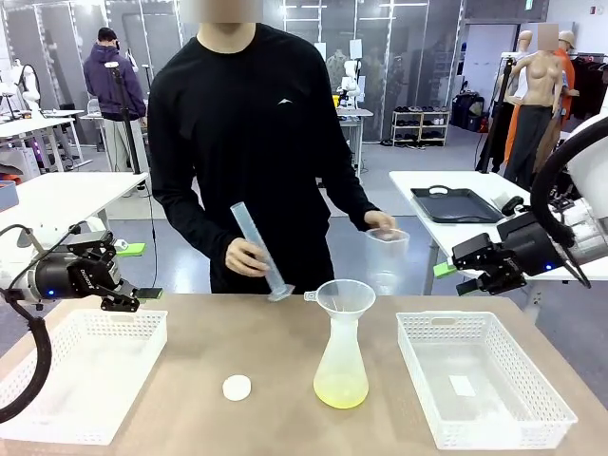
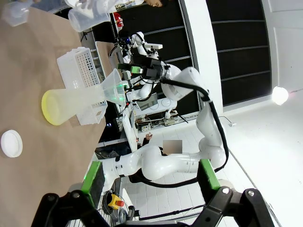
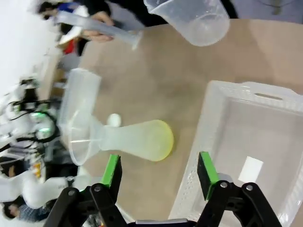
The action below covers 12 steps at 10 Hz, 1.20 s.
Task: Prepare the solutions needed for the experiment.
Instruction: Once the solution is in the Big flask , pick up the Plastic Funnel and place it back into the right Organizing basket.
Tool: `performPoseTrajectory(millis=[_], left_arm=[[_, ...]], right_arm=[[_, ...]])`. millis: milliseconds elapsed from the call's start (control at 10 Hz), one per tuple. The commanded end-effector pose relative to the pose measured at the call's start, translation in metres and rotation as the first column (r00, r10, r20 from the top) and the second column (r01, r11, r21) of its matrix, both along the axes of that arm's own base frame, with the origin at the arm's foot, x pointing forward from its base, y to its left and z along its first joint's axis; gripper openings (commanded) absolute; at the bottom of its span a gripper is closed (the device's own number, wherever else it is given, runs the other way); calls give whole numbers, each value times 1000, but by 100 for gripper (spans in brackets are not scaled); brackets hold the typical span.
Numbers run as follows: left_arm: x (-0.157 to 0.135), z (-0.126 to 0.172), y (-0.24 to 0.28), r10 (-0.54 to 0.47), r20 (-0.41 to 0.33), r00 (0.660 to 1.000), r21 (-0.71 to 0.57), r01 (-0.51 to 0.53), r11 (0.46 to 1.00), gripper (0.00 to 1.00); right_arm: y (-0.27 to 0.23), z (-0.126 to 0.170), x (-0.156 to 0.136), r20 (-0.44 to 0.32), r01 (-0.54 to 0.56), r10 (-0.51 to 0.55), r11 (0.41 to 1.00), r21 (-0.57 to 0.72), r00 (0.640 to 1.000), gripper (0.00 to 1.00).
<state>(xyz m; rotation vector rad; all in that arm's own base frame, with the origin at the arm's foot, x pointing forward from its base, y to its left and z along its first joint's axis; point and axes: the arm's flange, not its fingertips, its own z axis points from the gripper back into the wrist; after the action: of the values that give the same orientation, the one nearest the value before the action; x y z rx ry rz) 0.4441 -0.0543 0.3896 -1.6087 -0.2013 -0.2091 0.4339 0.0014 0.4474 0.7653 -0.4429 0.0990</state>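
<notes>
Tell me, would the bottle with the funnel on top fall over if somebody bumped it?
Probably not from a soft bump: the bottle has a wide bottom and stands flat on the table. A bump near the funnel might tip it, since it sits high and wide. It likely feels light, holding just a little yellow liquid.

Clothing: person [image 1: 249, 142] in a black long-sleeved top, small white mark on the chest.
Right arm [image 2: 165, 163]: glossy white rounded links, with a black cable looped alongside.
Left gripper [image 1: 141, 272]: black angular linkage body, green pads on the fingers [image 2: 92, 177], small blue light at the wrist.
Right gripper [image 1: 460, 271]: same black build, green pads [image 3: 207, 172], round screw heads at the finger joints.
</notes>
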Motion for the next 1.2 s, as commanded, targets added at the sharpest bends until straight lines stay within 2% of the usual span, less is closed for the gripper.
performPoseTrajectory(millis=[0, 100, 400, 700, 800, 900, 1100], left_arm=[[0, 1, -1, 1, 7, 1000, -6, -1, 1000, 100], [0, 1, -1, 1, 7, 1000, -6, -1, 1000, 100], [0, 1, -1, 1, 7, 1000, -6, -1, 1000, 100], [0, 1, -1, 1, 7, 1000, -6, -1, 1000, 100], [0, 1, -1, 1, 7, 1000, -6, -1, 1000, 100], [0, 1, -1, 1, 7, 1000, -6, -1, 1000, 100], [0, 1, -1, 1, 7, 1000, -6, -1, 1000, 100]], right_arm=[[36, 20, -29, -55, 122, -129, 987, -109, 990, 81], [47, 31, -38, -49, 128, -133, 987, -102, 990, 81], [74, 44, -57, -101, 157, -169, 981, -118, 980, 81], [81, 50, -59, -103, 209, -227, 965, -160, 968, 81], [80, 50, -58, -126, 203, -224, 966, -157, 966, 81], [81, 50, -59, -106, 142, -160, 976, -166, 981, 81], [77, 48, -56, -102, 175, -190, 974, -145, 976, 81]])
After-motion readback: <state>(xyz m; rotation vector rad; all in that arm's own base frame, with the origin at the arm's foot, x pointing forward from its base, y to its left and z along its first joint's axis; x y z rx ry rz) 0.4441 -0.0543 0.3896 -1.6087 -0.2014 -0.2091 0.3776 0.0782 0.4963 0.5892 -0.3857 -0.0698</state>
